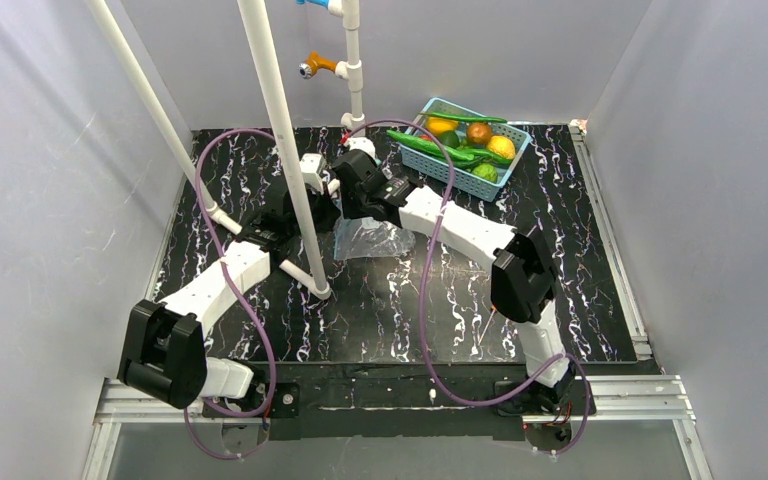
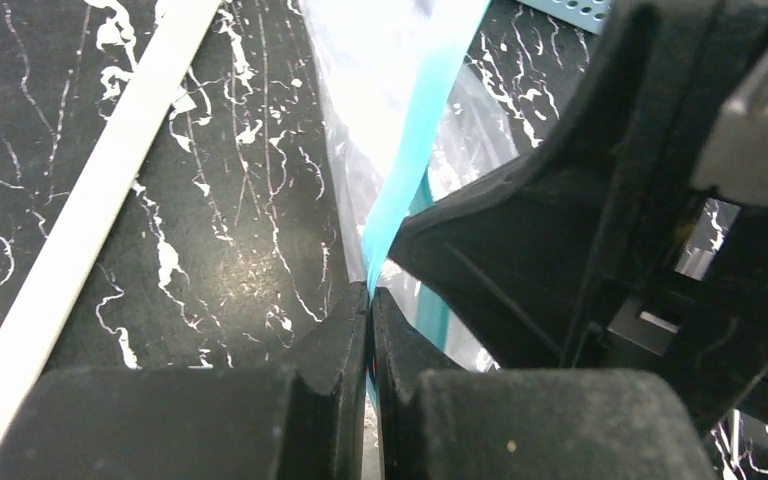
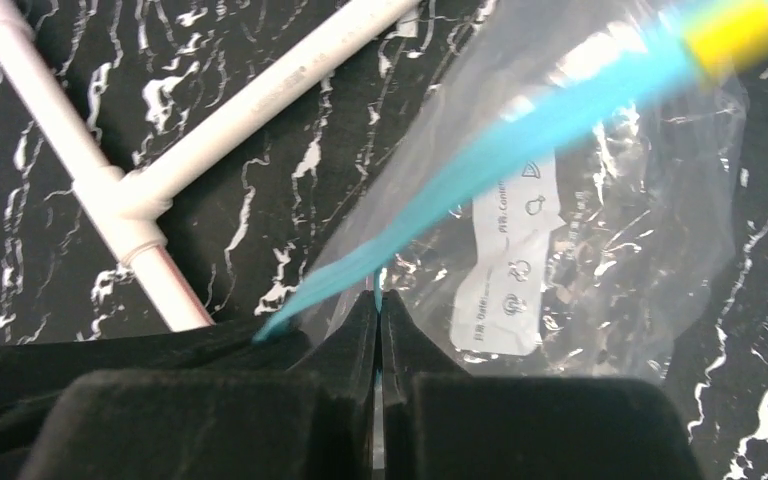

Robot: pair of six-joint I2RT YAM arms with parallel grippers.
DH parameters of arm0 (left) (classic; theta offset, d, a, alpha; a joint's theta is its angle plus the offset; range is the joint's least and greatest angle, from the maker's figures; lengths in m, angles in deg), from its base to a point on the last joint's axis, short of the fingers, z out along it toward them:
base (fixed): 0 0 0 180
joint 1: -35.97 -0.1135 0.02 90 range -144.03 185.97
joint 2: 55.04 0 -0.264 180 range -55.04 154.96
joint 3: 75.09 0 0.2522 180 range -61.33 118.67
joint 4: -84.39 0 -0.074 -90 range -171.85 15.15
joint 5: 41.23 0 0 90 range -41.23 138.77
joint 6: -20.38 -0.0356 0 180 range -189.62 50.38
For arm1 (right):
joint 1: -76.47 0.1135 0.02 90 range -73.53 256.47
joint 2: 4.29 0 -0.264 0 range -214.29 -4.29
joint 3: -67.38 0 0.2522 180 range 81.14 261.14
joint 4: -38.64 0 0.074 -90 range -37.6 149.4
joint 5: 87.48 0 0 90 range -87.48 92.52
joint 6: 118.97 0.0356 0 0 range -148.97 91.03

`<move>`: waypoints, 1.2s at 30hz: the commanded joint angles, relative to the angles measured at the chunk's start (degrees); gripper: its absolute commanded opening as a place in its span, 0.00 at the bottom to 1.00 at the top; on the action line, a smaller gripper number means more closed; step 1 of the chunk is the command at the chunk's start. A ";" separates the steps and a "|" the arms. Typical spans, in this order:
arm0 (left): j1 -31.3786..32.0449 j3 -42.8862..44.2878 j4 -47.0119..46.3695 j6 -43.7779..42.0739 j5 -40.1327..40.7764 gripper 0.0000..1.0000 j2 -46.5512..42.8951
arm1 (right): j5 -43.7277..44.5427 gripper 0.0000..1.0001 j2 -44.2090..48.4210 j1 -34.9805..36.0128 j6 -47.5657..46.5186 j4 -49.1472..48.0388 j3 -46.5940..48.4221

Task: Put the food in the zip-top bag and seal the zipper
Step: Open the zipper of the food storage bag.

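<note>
Left hand [image 2: 370,300]: fingers fully closed, pinching the zipper [image 2: 410,160] of the zip-top bag [image 1: 372,240]. Right hand [image 3: 378,300]: fingers likewise closed on the same teal strip, just beside the left. The bag hangs from both hands, mid-worktop [image 1: 580,260]. Food [image 1: 478,132] lies in the blue basket [image 1: 457,178] at the far right, well apart from the bag.
</note>
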 commanded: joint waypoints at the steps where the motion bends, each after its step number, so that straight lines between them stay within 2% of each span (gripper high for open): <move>1: -0.06 0.50 1.90 1.24 6.54 0.00 -2.06 | 7.91 0.01 6.30 -0.24 0.42 -5.56 -6.74; 3: -0.37 0.85 3.57 1.39 12.03 0.00 -2.16 | 9.40 0.01 10.43 -0.32 0.24 -10.00 -12.76; 5: -0.82 0.82 4.14 1.52 13.53 0.00 -2.51 | 9.96 0.01 13.85 -0.81 0.18 -13.20 -17.78; 11: -1.14 2.10 5.28 0.58 9.92 0.00 -1.29 | 7.50 0.01 18.50 -2.22 -3.12 -17.92 -23.15; 15: -1.15 4.55 8.83 0.30 6.20 0.00 1.38 | 1.92 0.01 20.15 -2.36 -5.26 -19.86 -24.50; 17: -1.22 5.32 9.18 0.33 2.97 0.06 2.69 | -1.86 0.01 20.97 -2.31 -5.43 -21.65 -25.37; 23: -1.82 6.25 9.43 0.14 -1.10 0.37 3.49 | -8.95 0.01 20.41 -1.35 -8.37 -22.83 -25.20; 24: -2.48 6.13 9.31 0.02 -1.62 0.41 3.25 | -10.28 0.01 19.91 -1.22 -9.19 -22.61 -24.90; 27: -3.83 5.38 7.30 0.42 -4.95 0.42 2.41 | -13.38 0.01 18.65 -1.21 -9.83 -21.22 -23.56; 28: -4.01 5.32 7.02 0.11 -6.44 0.41 2.33 | -15.36 0.01 18.28 -1.21 -9.85 -20.43 -22.76; 29: -4.29 5.64 7.55 -0.80 -7.27 0.33 2.11 | -17.33 0.01 17.46 -1.21 -9.42 -18.58 -21.22; 30: -4.95 6.14 8.42 -1.86 -7.80 0.12 1.55 | -17.41 0.01 16.38 -1.29 -9.39 -14.40 -18.58; 31: -5.24 6.84 10.35 -2.65 -6.56 0.00 1.20 | -15.90 0.01 14.95 -1.38 -9.45 -8.90 -14.86; 32: -5.76 8.17 14.21 -1.94 -3.40 0.00 0.28 | -11.42 0.01 11.40 -1.55 -10.48 1.72 -7.37; 33: -6.03 8.84 16.77 -1.10 -1.29 0.00 -0.24 | -8.58 0.01 9.55 -1.64 -10.86 8.06 -2.57; 36: -6.05 12.59 23.05 -0.48 2.10 0.00 0.27 | -4.11 0.01 7.79 -2.49 -11.79 15.70 3.41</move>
